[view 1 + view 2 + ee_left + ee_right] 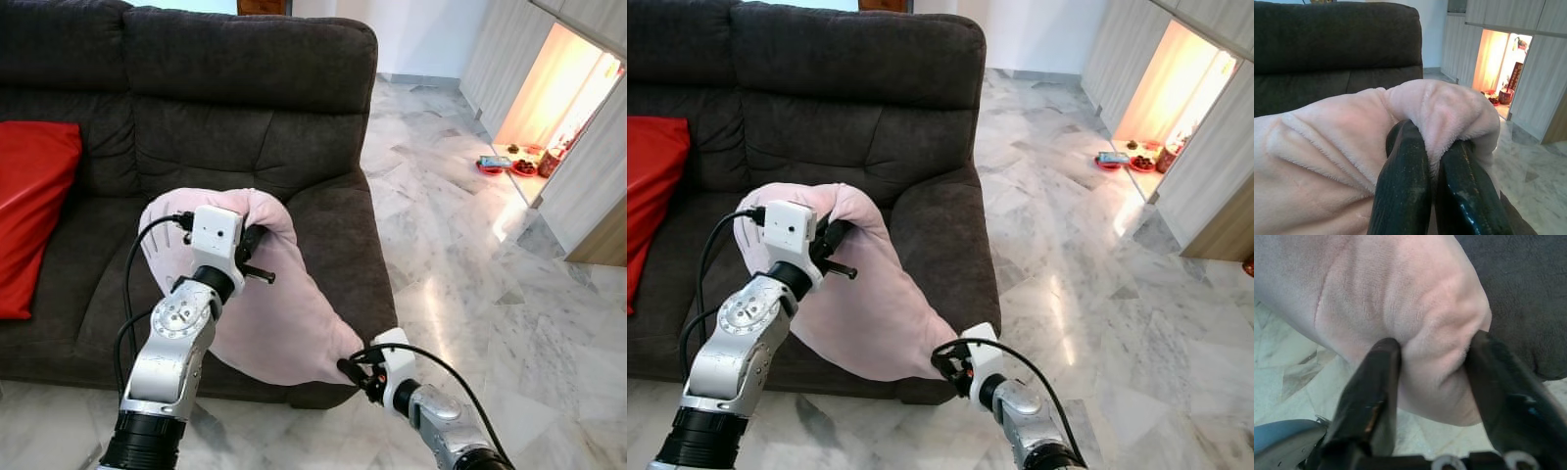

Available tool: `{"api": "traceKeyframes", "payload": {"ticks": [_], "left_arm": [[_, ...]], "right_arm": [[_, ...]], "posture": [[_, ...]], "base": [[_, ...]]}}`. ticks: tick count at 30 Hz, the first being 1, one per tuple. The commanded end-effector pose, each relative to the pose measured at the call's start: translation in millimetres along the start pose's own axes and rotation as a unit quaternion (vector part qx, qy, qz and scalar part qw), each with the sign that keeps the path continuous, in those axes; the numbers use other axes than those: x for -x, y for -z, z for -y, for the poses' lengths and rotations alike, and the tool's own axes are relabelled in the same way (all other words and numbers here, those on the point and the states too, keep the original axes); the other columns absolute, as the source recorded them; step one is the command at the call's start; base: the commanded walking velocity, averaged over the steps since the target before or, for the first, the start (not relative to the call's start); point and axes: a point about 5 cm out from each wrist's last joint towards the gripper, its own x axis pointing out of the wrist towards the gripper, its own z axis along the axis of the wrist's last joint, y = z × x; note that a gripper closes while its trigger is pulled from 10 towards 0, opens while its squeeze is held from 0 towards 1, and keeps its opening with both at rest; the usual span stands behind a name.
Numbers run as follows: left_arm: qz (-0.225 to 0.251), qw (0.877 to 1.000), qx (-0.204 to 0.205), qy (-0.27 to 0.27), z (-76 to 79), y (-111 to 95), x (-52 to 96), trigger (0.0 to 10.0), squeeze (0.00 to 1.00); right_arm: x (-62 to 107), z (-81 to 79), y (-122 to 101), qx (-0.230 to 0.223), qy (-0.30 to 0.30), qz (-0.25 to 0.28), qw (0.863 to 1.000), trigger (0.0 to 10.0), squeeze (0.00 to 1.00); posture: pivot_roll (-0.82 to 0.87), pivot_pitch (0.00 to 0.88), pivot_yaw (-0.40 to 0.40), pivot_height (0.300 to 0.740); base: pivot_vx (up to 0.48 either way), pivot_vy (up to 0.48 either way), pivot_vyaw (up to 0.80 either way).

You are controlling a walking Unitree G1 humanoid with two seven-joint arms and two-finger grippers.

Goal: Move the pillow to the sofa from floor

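Observation:
A pale pink plush pillow (279, 318) hangs in the air before the dark grey sofa (245, 108), stretched between my two grippers. My left gripper (253, 250) is shut on its upper edge, the fabric bunched over the black fingers (1400, 196). Lower down, by the sofa's front corner, my right gripper (353, 370) is shut on the pillow's bottom corner (1435, 357), which bulges between the two fingers (1376, 391). The pillow's lower part overlaps the sofa's seat front and armrest.
A red cushion (29, 206) lies on the sofa's left seat. Marble floor (470, 255) stretches to the right. A lit recess (549, 108) in the wall cabinets at the far right holds small red items (509, 164) on its floor.

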Motion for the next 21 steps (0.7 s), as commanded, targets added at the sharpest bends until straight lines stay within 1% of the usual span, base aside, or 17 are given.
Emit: {"api": "traceKeyframes", "payload": {"ticks": [1,8,12,16,18,19,21], "left_arm": [[0.037,0.999,-0.007,0.02,7.3,-18.5,-5.6,10.0,0.0],[0.037,0.999,-0.009,0.018,6.0,-18.7,-5.8,10.0,0.0],[0.036,0.999,-0.008,0.017,6.0,-18.2,-5.9,10.0,0.0],[0.034,0.999,-0.008,0.016,6.3,-16.7,-5.6,10.0,0.0],[0.033,0.999,-0.008,0.015,6.2,-16.4,-5.7,10.0,0.0],[0.033,0.999,-0.008,0.015,6.2,-16.4,-5.7,10.0,0.0],[0.03,0.999,-0.01,0.011,5.2,-15.6,-5.2,10.0,0.0]], "right_arm": [[-0.2,1.0,-3.1,-0.002,-0.004,0.004,1.0,0.0,0.0],[0.9,2.9,-4.3,0.001,-0.004,0.006,1.0,0.0,0.0],[1.7,4.8,-7.0,0.004,0.003,0.017,1.0,0.0,0.0],[2.2,6.3,-13.4,0.003,0.007,0.038,0.999,0.0,0.0],[3.5,9.4,-19.8,0.005,0.021,0.059,0.998,0.0,0.0],[3.5,9.4,-19.8,0.005,0.021,0.059,0.998,0.0,0.0],[6.9,14.9,-24.9,0.005,0.038,0.078,0.996,0.0,0.0]], "posture": [[0.07,0.0,-0.097,0.74],[0.07,0.0,-0.097,0.74],[0.07,0.0,-0.099,0.74],[0.06,0.0,-0.1,0.74],[0.06,0.0,-0.1,0.74],[0.06,0.0,-0.1,0.74],[0.06,0.0,-0.103,0.74]], "base": [[0.0,0.0,0.0],[0.0,0.0,0.0],[0.0,0.0,0.0],[0.0,0.0,0.0],[0.0,0.0,0.0],[0.0,0.0,0.0],[0.0,0.0,0.0]]}}
